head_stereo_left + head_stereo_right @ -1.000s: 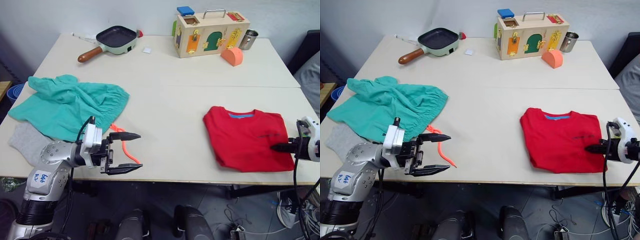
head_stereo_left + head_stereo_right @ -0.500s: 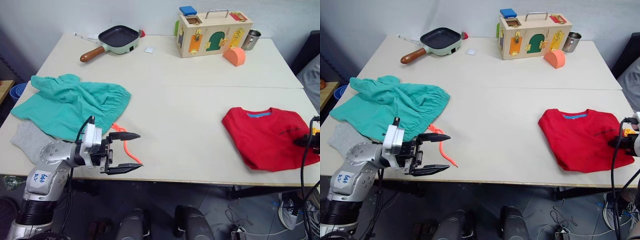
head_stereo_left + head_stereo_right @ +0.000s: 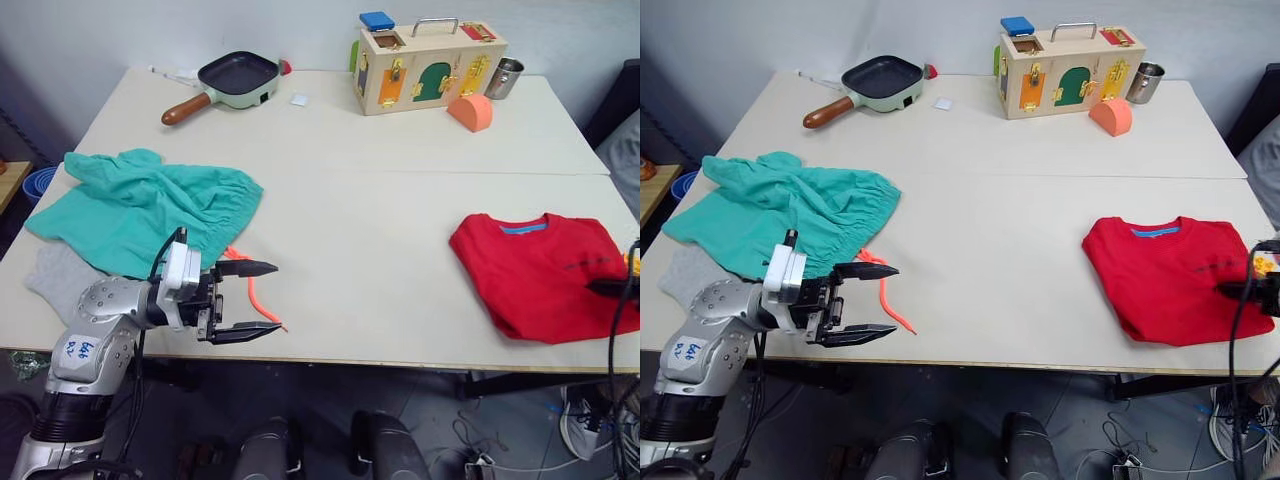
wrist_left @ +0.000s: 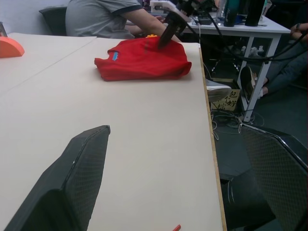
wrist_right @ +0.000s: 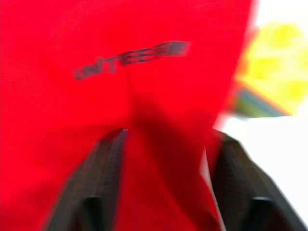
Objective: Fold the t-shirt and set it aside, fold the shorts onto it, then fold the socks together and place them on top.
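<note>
While my right gripper has its fingers spread part-way with a fold of the soft red t-shirt bunched between them at the worktop's four o'clock edge, I judge setting the folded shirt aside is almost finished. Next I would let go and turn to the thin, crinkly teal shorts, rumpled at nine o'clock with their orange drawstring trailing. My left gripper hangs wide open and empty beside that cord, near the grey knit socks.
</note>
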Motion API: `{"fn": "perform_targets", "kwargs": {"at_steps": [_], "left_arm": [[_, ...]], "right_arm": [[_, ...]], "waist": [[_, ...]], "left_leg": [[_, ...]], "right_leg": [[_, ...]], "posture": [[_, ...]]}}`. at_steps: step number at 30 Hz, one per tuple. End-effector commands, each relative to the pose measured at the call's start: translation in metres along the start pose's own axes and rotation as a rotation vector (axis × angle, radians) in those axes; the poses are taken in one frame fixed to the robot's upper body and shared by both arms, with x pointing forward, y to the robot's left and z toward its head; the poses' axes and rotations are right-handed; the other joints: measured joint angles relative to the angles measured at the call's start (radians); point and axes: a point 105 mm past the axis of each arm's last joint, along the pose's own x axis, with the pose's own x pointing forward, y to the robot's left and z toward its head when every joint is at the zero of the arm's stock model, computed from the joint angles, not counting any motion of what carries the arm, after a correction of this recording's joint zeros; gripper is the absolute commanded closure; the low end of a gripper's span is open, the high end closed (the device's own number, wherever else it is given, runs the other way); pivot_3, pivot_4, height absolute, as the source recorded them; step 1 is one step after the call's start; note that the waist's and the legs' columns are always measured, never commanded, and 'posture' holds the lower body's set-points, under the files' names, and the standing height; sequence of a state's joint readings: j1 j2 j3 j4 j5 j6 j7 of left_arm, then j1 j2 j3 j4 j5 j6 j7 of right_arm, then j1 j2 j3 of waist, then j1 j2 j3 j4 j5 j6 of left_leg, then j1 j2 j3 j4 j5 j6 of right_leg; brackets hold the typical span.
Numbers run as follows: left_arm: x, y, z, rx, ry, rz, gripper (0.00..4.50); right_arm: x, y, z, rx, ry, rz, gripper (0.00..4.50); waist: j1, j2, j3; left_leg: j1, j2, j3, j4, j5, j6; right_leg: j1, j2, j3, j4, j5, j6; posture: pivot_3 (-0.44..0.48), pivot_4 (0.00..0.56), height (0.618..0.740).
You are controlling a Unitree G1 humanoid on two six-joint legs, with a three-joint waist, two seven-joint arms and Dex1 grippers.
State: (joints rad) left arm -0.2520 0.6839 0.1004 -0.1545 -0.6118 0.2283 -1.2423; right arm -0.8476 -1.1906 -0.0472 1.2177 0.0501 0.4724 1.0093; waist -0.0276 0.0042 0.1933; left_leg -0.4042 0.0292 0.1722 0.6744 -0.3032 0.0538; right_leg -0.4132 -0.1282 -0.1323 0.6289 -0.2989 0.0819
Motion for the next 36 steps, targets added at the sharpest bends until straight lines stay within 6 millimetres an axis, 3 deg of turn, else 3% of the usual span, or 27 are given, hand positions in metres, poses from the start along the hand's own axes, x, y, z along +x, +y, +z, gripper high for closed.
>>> {"fn": "perform_targets", "kwargs": {"at_steps": [1,2,7,11,14,17,21,25,28,32,36], "left_arm": [[-0.005,0.002,0.004,0.034,0.021,-0.004,0.0],[-0.007,0.002,0.004,0.033,0.025,0.0,0.0],[-0.018,0.004,0.002,0.025,0.047,0.037,0.0],[-0.027,0.004,0.0,0.02,0.066,0.07,0.0],[-0.032,0.001,0.005,0.031,0.06,0.097,0.0],[-0.052,-0.009,0.0,0.002,0.105,0.169,0.0],[-0.079,-0.017,-0.01,-0.051,0.14,0.302,0.0],[-0.107,-0.016,-0.019,-0.056,0.17,0.479,0.0],[-0.145,-0.03,-0.03,-0.093,0.215,0.694,0.0],[-0.203,-0.068,-0.041,-0.174,0.256,1.046,0.0],[-0.228,-0.103,-0.048,-0.24,0.304,1.24,0.0]], "right_arm": [[-0.026,-0.017,0.025,-0.172,-0.127,-0.066,0.42],[-0.029,-0.012,0.033,-0.229,-0.179,-0.032,0.05],[-0.035,0.024,0.06,-0.405,-0.417,0.19,0.02],[-0.022,0.047,0.056,-0.508,-0.484,0.258,0.02],[-0.016,0.087,0.056,-0.566,-0.657,0.404,0.02],[-0.018,0.157,0.041,-0.607,-0.813,0.65,0.02],[-0.023,0.207,0.017,-0.63,-0.889,0.785,0.02],[-0.025,0.228,-0.013,-0.701,-0.914,0.877,0.02],[-0.034,0.249,-0.024,-0.661,-0.967,0.949,0.02],[-0.044,0.265,-0.048,-0.711,-1.001,1.016,0.02],[-0.051,0.268,-0.065,-0.706,-1.023,1.116,0.02]], "waist": [[-0.003,0.0,0.0],[-0.003,0.0,0.0],[-0.016,0.001,0.0],[-0.018,0.001,0.0],[-0.012,0.0,0.0],[-0.007,0.001,0.0],[0.002,0.003,0.0],[0.01,0.0,-0.002],[0.003,-0.001,-0.003],[-0.009,-0.003,-0.003],[-0.002,-0.008,-0.005]], "left_leg": [[0.0,0.0,0.0,0.0,0.0,0.0],[0.0,0.0,0.001,0.0,0.0,0.0],[0.003,0.002,0.003,0.0,0.001,-0.002],[0.004,0.003,0.002,-0.001,0.001,-0.003],[0.004,0.003,0.002,0.0,0.001,-0.002],[0.004,0.003,0.001,0.0,0.001,-0.003],[0.006,0.002,0.001,-0.005,0.001,-0.002],[0.009,-0.001,-0.001,-0.007,-0.001,-0.003],[0.014,-0.001,-0.001,-0.01,-0.004,-0.006],[0.016,0.001,0.0,-0.011,-0.003,-0.003],[0.018,0.001,0.0,-0.011,-0.007,-0.006]], "right_leg": [[0.0,0.0,0.0,0.0,0.0,0.0],[0.0,0.001,0.0,0.0,0.0,0.0],[0.0,0.003,0.003,0.001,0.0,0.0],[0.001,0.004,0.004,0.001,0.0,0.0],[0.001,0.003,0.004,0.001,0.0,0.0],[0.001,0.003,0.004,0.001,0.0,0.0],[0.001,0.002,0.004,0.002,0.0,0.0],[0.006,-0.002,0.003,0.0,0.0,0.0],[0.009,-0.002,0.003,-0.001,0.0,0.0],[0.009,-0.001,0.003,-0.001,-0.001,-0.002],[0.011,-0.002,0.003,-0.002,-0.001,-0.002]], "posture": [[0.0,0.15,0.74],[0.0,0.15,0.74],[0.0,0.15,0.74],[0.0,0.15,0.74],[0.0,0.15,0.74],[0.0,0.15,0.74],[0.0,0.15,0.74],[0.0,0.15,0.74],[0.0,0.15,0.74],[0.0,0.15,0.74],[0.0,0.15,0.74]]}}
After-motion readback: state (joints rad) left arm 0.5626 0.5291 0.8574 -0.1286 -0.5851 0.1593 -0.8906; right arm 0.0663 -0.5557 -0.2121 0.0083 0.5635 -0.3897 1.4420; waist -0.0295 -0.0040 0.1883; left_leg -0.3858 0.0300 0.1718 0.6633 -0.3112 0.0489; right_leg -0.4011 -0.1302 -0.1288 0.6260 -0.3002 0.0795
